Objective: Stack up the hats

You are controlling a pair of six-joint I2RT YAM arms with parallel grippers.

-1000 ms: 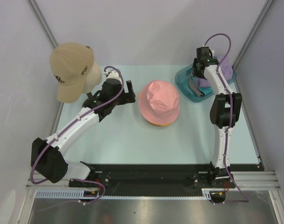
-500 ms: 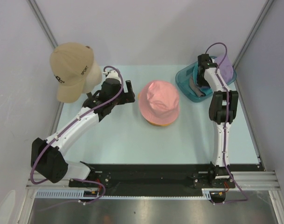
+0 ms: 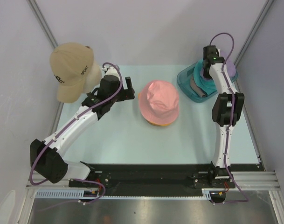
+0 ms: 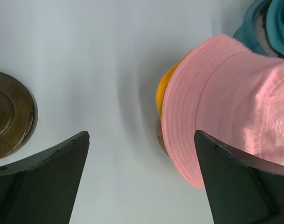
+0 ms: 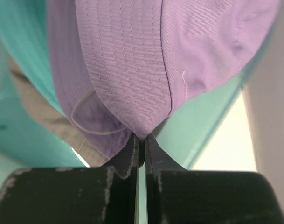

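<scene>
Right gripper [image 5: 142,140] pinched tight on a fold of the lilac hat [image 5: 146,56], straight ahead of the fingertips, at the teal tub [image 3: 184,79], far right. Left gripper [image 4: 141,137] spread wide, gripping nothing, just beside the pink hat [image 4: 235,112] atop the yellow-orange hat [image 4: 167,88].

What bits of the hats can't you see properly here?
Top and left wrist views: the pink hat covers nearly all of the yellow-orange hat.
Top view: the right arm hides most of the lilac hat.
Right wrist view: the lilac hat hides parts of the teal and grey-brown hats in the teal tub.
Left wrist view: the right edge cuts off the pink hat.
</scene>
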